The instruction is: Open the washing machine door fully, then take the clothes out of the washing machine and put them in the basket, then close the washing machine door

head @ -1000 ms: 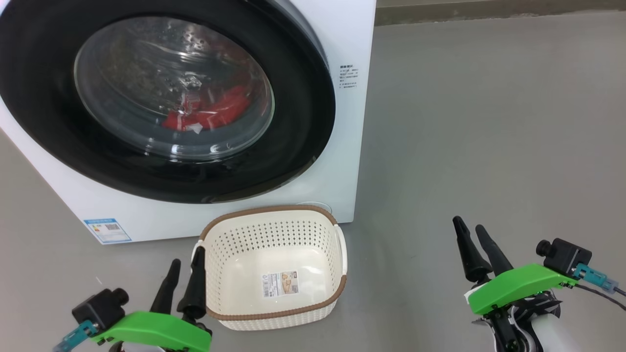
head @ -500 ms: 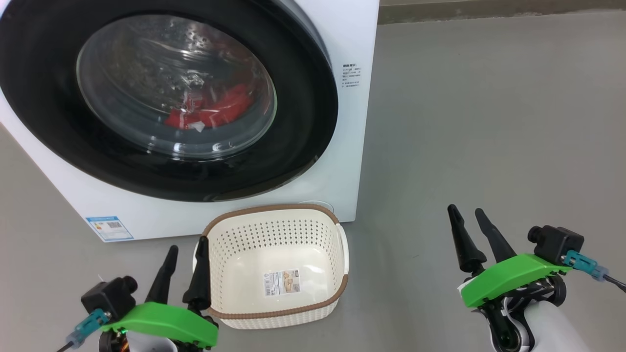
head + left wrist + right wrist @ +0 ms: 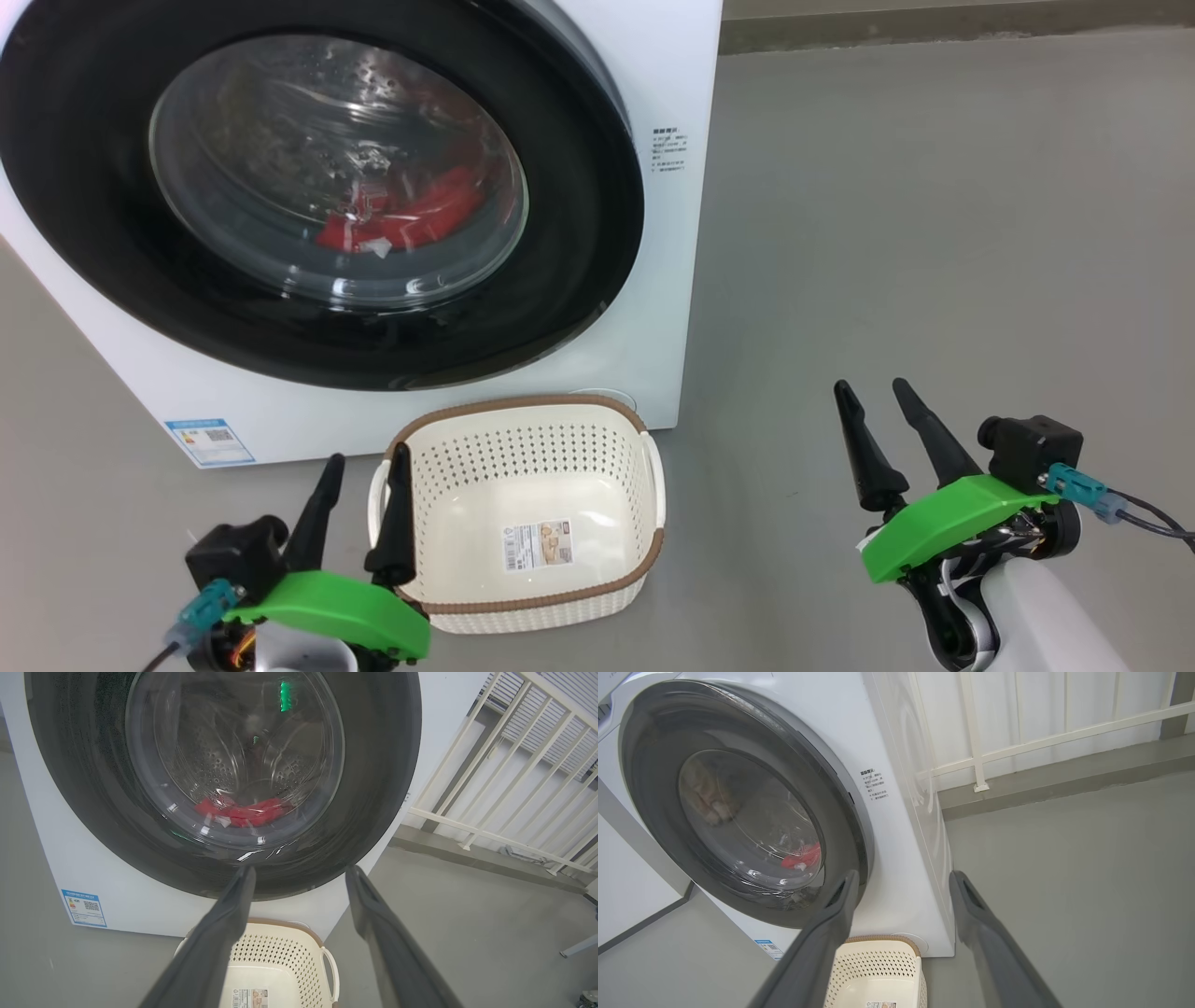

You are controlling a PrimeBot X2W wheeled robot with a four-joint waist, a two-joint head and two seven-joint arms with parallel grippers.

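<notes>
Red clothes (image 3: 411, 219) lie low in the drum, behind the shut door (image 3: 579, 233) of the washing machine (image 3: 653, 75). Just in front, the basket (image 3: 523, 406) stands on the grey floor (image 3: 934, 233). My left hand (image 3: 368, 452) hovers beside its left handle, fingers spread wide. My right hand (image 3: 870, 383), equally wide and holding nothing, is well apart to the right.

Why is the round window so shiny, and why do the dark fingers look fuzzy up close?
Head view: the door glass throws back white streaks, so the red clothes look broken up. Left wrist view: a green glint sits on the glass, and the fingers of the left pincer are blurred up close. Right wrist view: the glass looks hazy.
</notes>
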